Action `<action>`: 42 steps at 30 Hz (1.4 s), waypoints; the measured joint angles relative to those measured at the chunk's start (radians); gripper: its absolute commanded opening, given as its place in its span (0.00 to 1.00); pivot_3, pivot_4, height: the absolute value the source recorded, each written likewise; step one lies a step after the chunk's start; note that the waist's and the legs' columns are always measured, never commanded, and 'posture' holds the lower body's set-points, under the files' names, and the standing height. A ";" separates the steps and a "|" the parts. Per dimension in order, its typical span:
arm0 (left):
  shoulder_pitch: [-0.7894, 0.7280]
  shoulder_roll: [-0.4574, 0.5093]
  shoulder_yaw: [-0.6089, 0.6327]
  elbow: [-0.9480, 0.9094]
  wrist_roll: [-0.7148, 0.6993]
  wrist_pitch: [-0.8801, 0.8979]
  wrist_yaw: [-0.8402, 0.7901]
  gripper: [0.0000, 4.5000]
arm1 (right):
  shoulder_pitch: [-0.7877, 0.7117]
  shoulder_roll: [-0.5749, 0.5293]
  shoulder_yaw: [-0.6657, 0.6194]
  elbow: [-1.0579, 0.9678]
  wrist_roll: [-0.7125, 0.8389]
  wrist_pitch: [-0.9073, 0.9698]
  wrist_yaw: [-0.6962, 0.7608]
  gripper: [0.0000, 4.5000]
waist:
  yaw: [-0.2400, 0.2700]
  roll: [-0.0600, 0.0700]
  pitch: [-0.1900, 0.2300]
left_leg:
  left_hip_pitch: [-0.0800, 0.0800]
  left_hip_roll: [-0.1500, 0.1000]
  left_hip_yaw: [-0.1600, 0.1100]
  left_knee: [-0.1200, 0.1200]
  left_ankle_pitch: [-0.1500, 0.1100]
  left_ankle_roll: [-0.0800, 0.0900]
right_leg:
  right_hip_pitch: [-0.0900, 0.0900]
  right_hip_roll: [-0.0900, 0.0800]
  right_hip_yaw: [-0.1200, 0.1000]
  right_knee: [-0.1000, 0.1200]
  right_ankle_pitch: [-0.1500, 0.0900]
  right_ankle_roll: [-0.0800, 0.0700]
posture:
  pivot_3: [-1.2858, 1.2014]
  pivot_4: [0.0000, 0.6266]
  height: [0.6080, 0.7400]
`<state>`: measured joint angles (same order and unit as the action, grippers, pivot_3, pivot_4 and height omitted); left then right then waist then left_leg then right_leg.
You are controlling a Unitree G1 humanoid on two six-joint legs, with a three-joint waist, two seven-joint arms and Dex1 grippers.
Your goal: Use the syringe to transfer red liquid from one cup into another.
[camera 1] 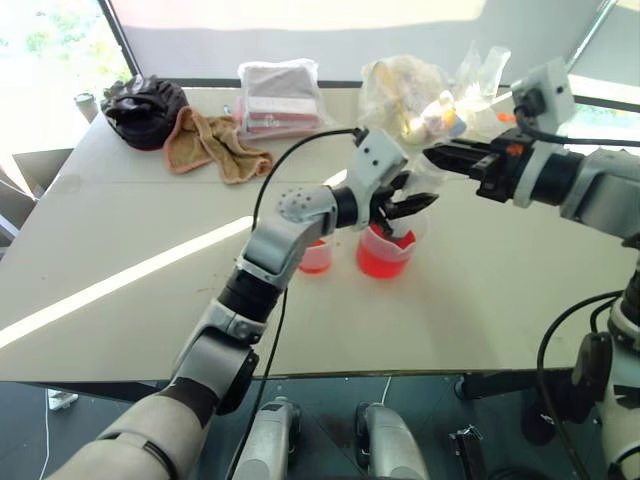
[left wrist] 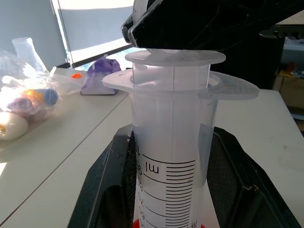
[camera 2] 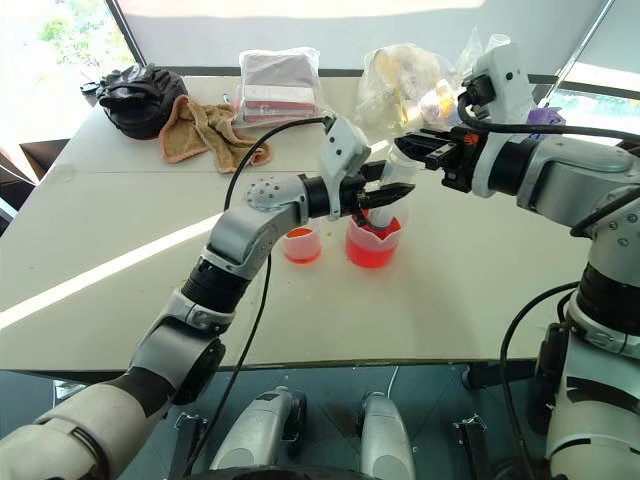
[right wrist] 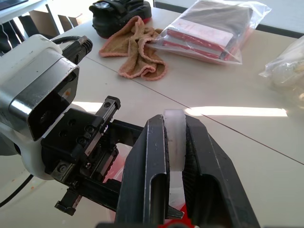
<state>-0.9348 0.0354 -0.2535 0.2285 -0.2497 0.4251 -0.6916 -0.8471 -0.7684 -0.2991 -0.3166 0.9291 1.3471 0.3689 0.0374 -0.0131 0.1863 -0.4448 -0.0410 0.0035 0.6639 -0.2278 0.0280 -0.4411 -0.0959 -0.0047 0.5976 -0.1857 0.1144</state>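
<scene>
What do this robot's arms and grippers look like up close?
Both arms are built of rounded silver-grey shells joined by black segments. A black cable loops along the left arm, and another runs along the right arm. Each wrist carries a boxy pale-grey block. The left gripper and right gripper each have two black fingers, ribbed on the inside. The right one shows small orange marks.

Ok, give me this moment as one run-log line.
left claw: shut on syringe barrel | right claw: shut on plunger | syringe: upright, tip in beaker of red liquid | smaller cup: beside beaker
</scene>
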 measured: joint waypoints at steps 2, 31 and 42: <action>0.000 0.000 0.003 0.000 0.000 0.000 0.000 0.33 | -0.005 0.008 -0.002 0.003 0.007 0.004 -0.008 0.01 | 0.000 0.000 0.000 | 0.000 0.000 0.000 0.000 0.000 0.000 | 0.000 0.000 0.000 0.000 0.000 0.000 | 0.52 0.24 1.00; 0.041 -0.025 0.041 -0.050 -0.001 0.046 0.004 0.33 | -0.078 0.020 -0.025 0.124 0.089 0.035 -0.027 0.01 | 0.000 0.000 0.000 | 0.000 0.000 0.000 0.000 0.000 0.000 | 0.000 0.000 0.000 0.000 0.000 0.000 | 0.52 0.24 1.00; 0.054 -0.029 0.043 -0.066 -0.002 0.055 0.008 0.33 | -0.091 0.009 -0.025 0.134 0.109 0.034 -0.028 0.01 | 0.000 0.000 0.000 | 0.000 0.000 0.000 0.000 0.000 0.000 | 0.000 0.000 0.000 0.000 0.000 0.000 | 0.52 0.24 1.00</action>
<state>-0.8807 0.0063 -0.2110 0.1622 -0.2514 0.4805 -0.6832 -0.9384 -0.7598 -0.3244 -0.1824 1.0385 1.3816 0.3407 0.0374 -0.0130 0.1863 -0.4449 -0.0410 0.0036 0.6639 -0.2279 0.0283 -0.4410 -0.0962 -0.0047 0.5975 -0.1857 0.1143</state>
